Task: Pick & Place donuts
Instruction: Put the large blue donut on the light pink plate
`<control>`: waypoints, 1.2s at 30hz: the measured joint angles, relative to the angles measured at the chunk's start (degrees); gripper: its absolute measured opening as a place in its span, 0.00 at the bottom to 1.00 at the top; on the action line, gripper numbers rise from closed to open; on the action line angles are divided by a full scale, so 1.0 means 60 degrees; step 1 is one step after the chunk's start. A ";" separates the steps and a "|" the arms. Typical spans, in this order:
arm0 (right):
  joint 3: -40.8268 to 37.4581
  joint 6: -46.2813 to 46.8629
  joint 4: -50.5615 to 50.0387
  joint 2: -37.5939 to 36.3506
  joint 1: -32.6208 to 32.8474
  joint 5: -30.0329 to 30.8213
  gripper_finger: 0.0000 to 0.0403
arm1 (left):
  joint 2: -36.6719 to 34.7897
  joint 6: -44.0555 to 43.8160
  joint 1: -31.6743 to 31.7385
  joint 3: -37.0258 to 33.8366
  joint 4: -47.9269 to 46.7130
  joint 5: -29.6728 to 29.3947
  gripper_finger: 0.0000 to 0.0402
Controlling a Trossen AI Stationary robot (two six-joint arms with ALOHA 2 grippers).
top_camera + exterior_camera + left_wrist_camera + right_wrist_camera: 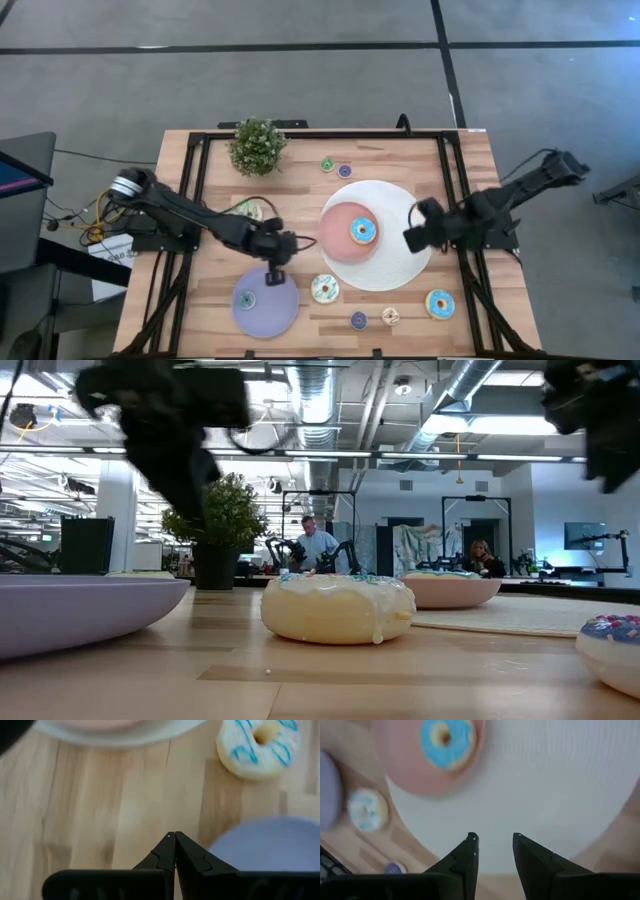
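Wooden surface (200, 300), high view: left gripper (277, 272) sits at the lavender plate's (270, 310) rim; a blue-iced donut (363, 231) lies on the pink plate (340, 240), others are scattered nearby.
Low view: pale-iced donut (338, 606) rests on the wood.
Left wrist view: jaws clenched, empty.
Right wrist view: right gripper (494, 840) jaws parted, grasping nothing, above the white mat (560, 795).
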 joint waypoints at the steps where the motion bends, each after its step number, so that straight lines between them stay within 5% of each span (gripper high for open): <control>1: 0.0090 0.0495 -0.0014 0.0313 0.0354 -0.0098 0.28 | -0.0364 -0.0178 -0.0051 -0.0352 0.0132 0.0001 0.00; 8: 0.0923 0.3501 -0.0048 0.2398 0.2655 -0.0900 0.28 | -0.3014 -0.1254 -0.0191 -0.1871 -0.0065 -0.0057 0.00; 17: 0.0988 0.6330 0.1476 0.3998 0.4636 -0.1681 0.34 | -0.4765 -0.0468 -0.0195 -0.1990 -0.0233 -0.1220 0.00; 27: 0.0988 0.6427 0.2459 0.5307 0.4779 -0.2545 0.57 | -0.4766 -0.0701 -0.0126 -0.2001 -0.0233 -0.1460 0.00; 36: 0.0984 0.5793 0.2588 0.5821 0.4709 -0.2666 0.58 | -0.4766 -0.1170 -0.0126 -0.2001 -0.0221 -0.1539 0.00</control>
